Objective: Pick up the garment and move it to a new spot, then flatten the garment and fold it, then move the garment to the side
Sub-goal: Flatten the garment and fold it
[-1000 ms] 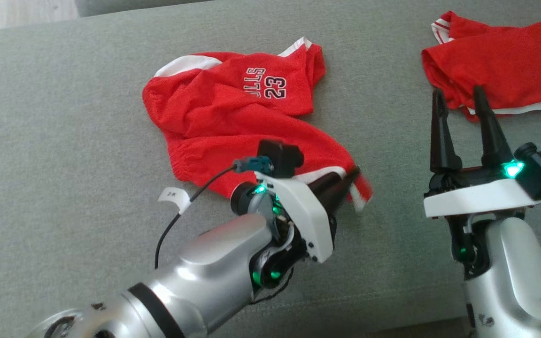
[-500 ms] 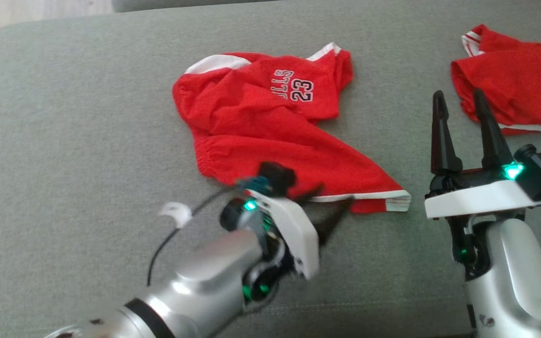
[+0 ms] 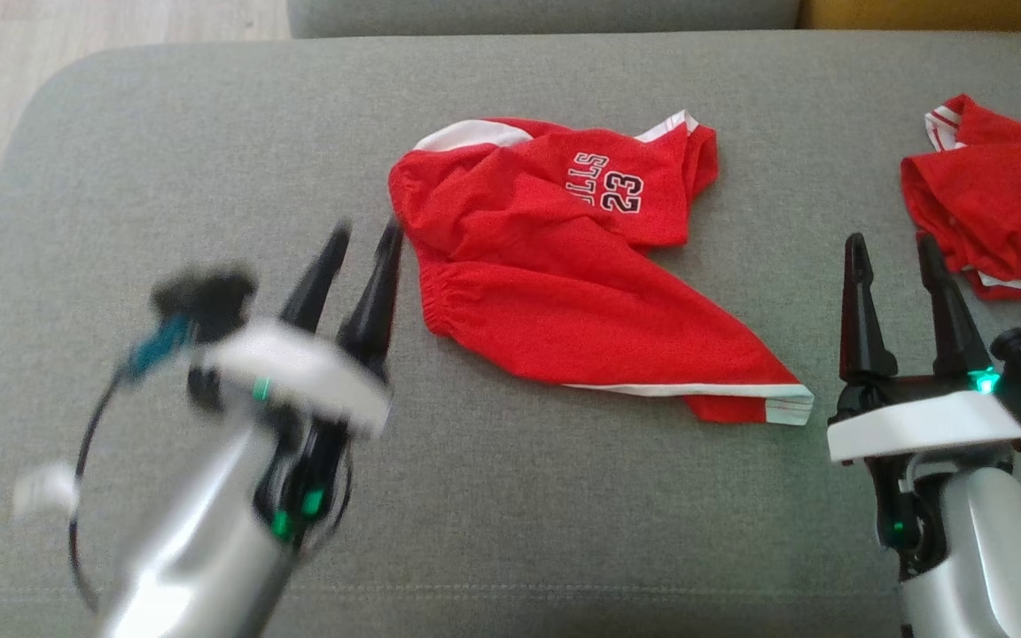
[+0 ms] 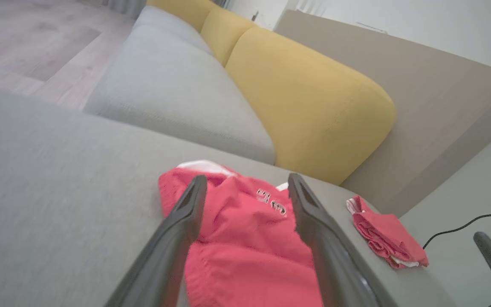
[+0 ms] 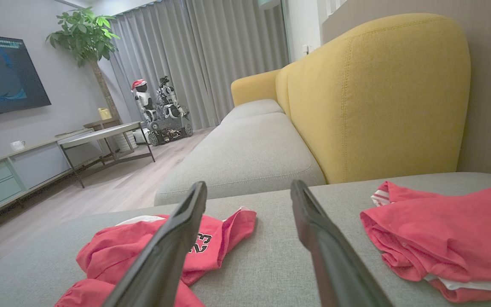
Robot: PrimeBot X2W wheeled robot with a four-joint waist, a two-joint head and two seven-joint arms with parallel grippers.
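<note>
Left tool (image 3: 368, 229), fingers spread and empty, hovers just left of the crumpled red garment (image 3: 564, 292).

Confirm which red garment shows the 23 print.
The crumpled garment at the head view's centre: 23 and lettering show near its top. The second garment, at the right edge, is plain red with white trim.
</note>
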